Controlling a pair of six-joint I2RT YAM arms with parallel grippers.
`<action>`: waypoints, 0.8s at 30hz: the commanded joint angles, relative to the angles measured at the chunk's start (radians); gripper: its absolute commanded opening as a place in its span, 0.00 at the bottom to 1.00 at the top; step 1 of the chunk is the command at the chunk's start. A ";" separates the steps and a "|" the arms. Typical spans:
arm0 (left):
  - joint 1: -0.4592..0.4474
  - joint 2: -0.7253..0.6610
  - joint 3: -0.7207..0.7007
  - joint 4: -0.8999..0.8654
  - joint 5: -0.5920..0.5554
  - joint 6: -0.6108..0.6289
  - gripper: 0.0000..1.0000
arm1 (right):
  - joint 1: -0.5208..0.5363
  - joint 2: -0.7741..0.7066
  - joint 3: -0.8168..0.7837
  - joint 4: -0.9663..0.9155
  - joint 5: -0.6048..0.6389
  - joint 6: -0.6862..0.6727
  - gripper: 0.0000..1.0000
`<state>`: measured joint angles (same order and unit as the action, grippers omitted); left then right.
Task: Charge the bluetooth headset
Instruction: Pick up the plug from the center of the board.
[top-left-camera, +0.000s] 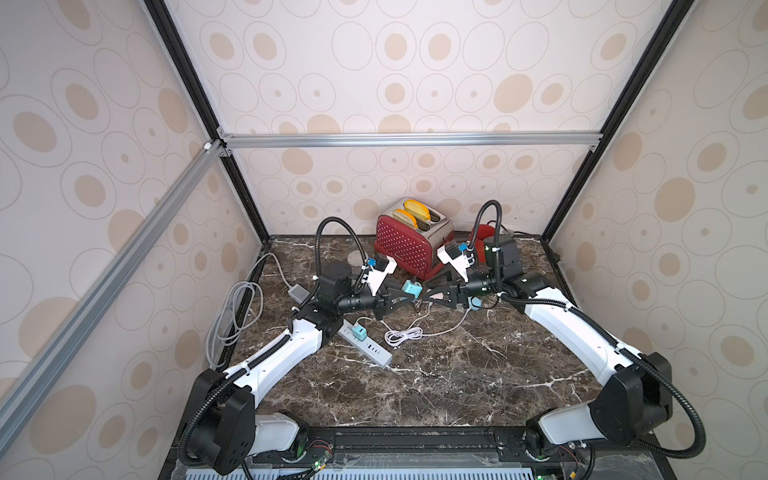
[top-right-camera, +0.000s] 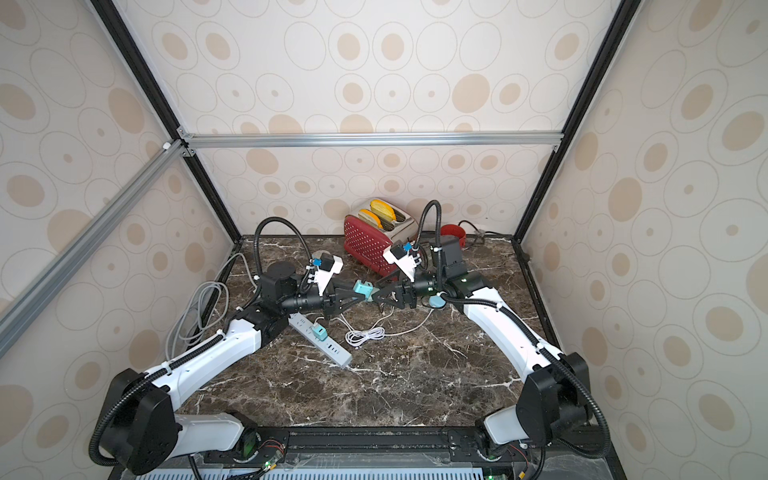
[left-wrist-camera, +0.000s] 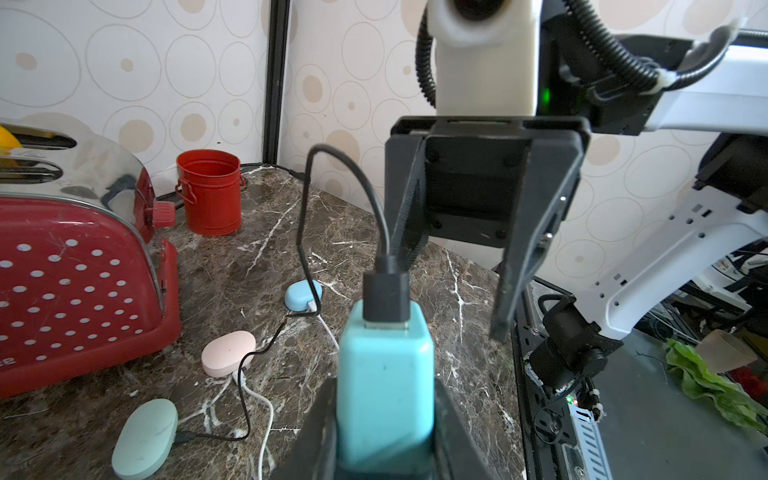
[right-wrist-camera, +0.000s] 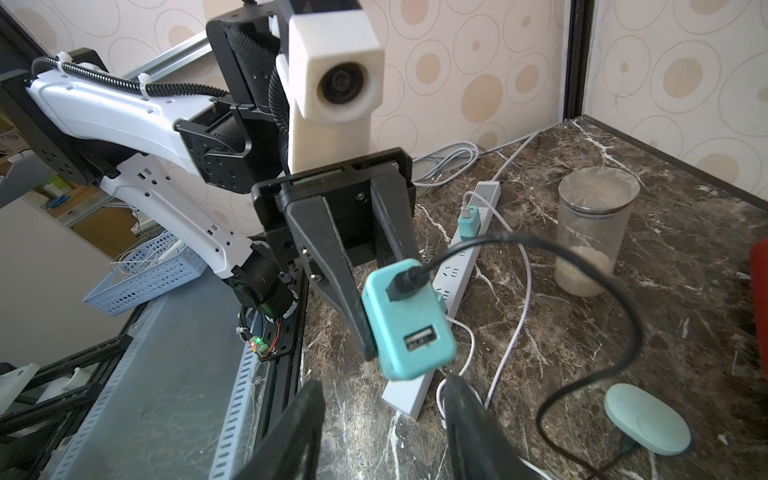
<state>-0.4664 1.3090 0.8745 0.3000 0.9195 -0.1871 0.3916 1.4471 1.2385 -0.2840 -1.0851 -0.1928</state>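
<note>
Teal charger block (left-wrist-camera: 384, 382), black cable (left-wrist-camera: 386, 293) plugged into its outer end: clamped in the left hand (top-left-camera: 409, 293), held clear of the marble worktop (top-left-camera: 457, 374). Right hand (left-wrist-camera: 453, 299): jaws apart, facing the block, one fingertip just beside the cable's plug. Mint headset case (left-wrist-camera: 145, 436): flat on the worktop by the red toaster (left-wrist-camera: 75, 291), joined to that black cable; pink case (left-wrist-camera: 228, 353) and blue case (left-wrist-camera: 303, 295) lie near.
</note>
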 joint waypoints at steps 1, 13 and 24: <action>0.003 0.000 0.055 0.020 0.058 0.025 0.01 | -0.001 0.021 0.035 0.004 -0.048 -0.039 0.48; 0.000 0.026 0.070 0.024 0.118 0.019 0.00 | 0.030 0.062 0.047 0.048 -0.082 -0.015 0.43; 0.000 0.039 0.081 0.013 0.125 0.034 0.00 | 0.030 0.079 0.050 0.045 -0.171 -0.049 0.22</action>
<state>-0.4656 1.3376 0.9051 0.2970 1.0351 -0.1852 0.4156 1.5101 1.2625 -0.2409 -1.1873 -0.2142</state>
